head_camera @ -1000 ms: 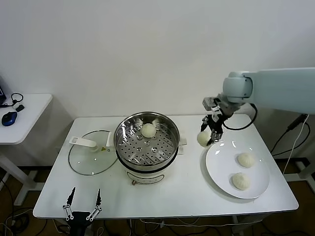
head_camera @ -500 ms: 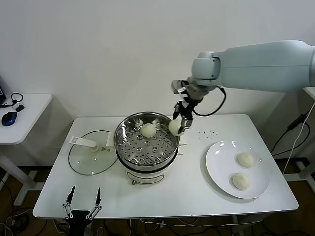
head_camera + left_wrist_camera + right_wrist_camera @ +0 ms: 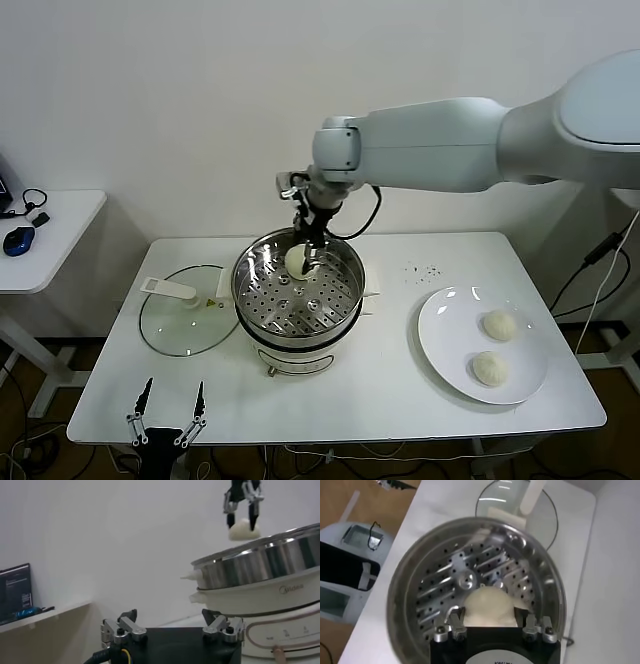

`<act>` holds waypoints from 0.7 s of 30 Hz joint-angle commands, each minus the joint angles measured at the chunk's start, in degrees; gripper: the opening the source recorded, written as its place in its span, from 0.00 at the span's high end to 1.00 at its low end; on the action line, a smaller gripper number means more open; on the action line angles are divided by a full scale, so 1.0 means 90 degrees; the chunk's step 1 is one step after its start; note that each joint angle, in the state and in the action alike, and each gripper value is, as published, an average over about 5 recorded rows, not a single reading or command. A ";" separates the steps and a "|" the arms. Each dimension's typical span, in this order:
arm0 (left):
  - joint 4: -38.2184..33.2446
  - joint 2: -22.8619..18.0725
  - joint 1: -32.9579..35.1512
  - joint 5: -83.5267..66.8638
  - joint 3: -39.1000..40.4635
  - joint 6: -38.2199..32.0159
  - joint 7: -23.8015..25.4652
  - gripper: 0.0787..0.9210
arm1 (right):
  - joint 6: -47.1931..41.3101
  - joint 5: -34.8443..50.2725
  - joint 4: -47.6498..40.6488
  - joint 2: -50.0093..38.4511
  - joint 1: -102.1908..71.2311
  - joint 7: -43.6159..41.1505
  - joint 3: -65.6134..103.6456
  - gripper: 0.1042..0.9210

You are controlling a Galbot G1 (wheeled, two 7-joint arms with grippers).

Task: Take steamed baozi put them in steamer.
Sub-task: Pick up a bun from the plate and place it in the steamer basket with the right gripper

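My right gripper (image 3: pixel 300 258) is shut on a steamed baozi (image 3: pixel 296 263), an off-white bun held just above the back of the steamer (image 3: pixel 243 290). In the right wrist view the baozi (image 3: pixel 490 605) sits between the fingers (image 3: pixel 453 617) over the perforated tray (image 3: pixel 445 580). The left wrist view shows the right gripper (image 3: pixel 242 520) with the bun (image 3: pixel 243 529) above the steel rim (image 3: pixel 260 560). Two more baozi (image 3: pixel 499 325) (image 3: pixel 489 368) lie on the white plate (image 3: pixel 440 335). My left gripper (image 3: pixel 170 408) hangs open below the table's front edge.
A flat glass lid (image 3: pixel 185 322) with a white handle lies left of the steamer. The plate takes up the right part of the table. A side table with a blue mouse (image 3: pixel 18 240) stands at far left. A wall is close behind.
My right arm has swung left from the plate's edge to above the steamer, carrying the baozi. The left arm has not moved.
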 commanded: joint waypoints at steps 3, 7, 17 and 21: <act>0.0015 -0.0016 0.0005 0.0000 -0.0012 -0.0006 0.0002 0.12 | -0.0021 -0.0106 -0.1058 0.0920 -0.0921 0.0030 0.0310 0.32; 0.0032 -0.0021 -0.0002 0.0013 -0.0021 -0.0007 0.0004 0.12 | -0.0018 -0.0196 -0.1119 0.0975 -0.1059 0.0027 0.0325 0.32; 0.0056 -0.0030 -0.0019 0.0022 -0.0026 -0.0005 0.0008 0.12 | -0.0006 -0.0346 -0.1177 0.1001 -0.1268 0.0021 0.0339 0.32; 0.0050 -0.0032 -0.0021 0.0022 -0.0029 -0.0002 0.0010 0.12 | -0.0005 -0.0377 -0.1251 0.1039 -0.1341 0.0026 0.0356 0.32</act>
